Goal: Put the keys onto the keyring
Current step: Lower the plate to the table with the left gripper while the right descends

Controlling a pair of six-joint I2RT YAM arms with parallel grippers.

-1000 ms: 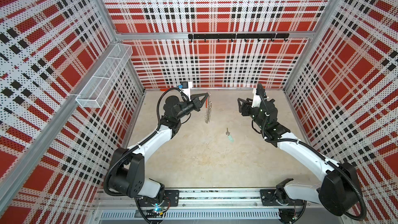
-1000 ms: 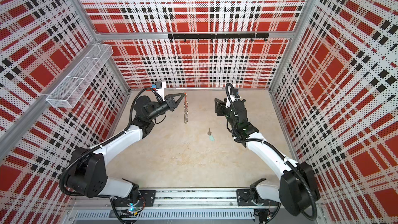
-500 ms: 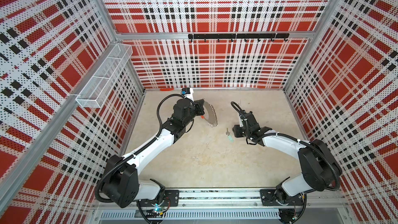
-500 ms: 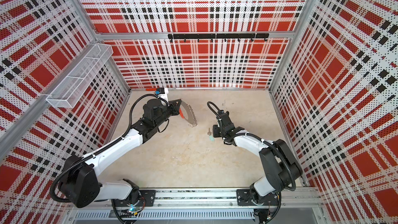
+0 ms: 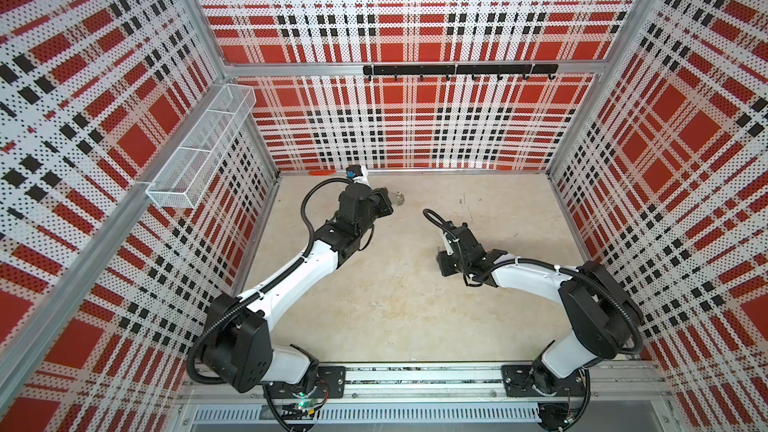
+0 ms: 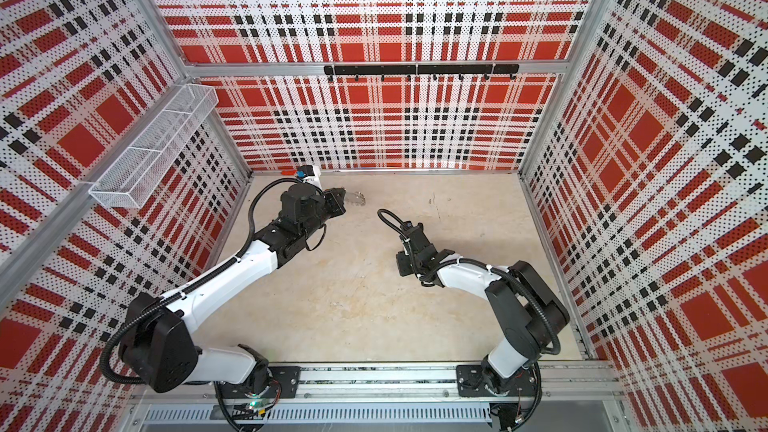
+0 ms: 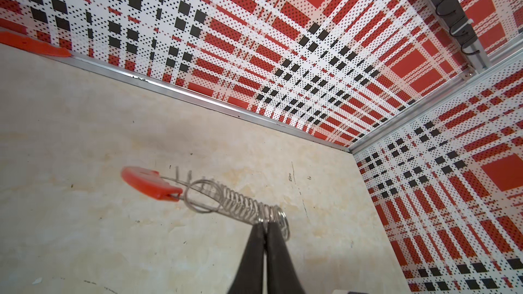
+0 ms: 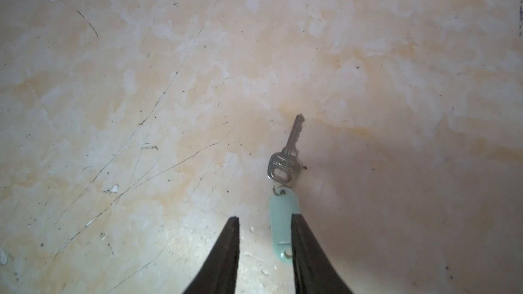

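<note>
Now my left claw (image 7: 265, 226) is clenched on the keyring (image 7: 223, 199) at its wire loops; my right claw (image 8: 265, 216) is released, astride the keys (image 8: 284, 165) lying flat on the surface (image 8: 141, 80), teal tag beside one finger.

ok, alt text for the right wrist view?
The right gripper, black fingers apart, straddles a pale teal oval tag, one finger overlapping its edge. A small metal key is linked to the tag; both lie on a scuffed beige tabletop.

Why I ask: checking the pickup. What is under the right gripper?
In the right wrist view the keys lie on the table, teal tag between the right gripper's open fingers. In both top views the gripper covers them.
</note>
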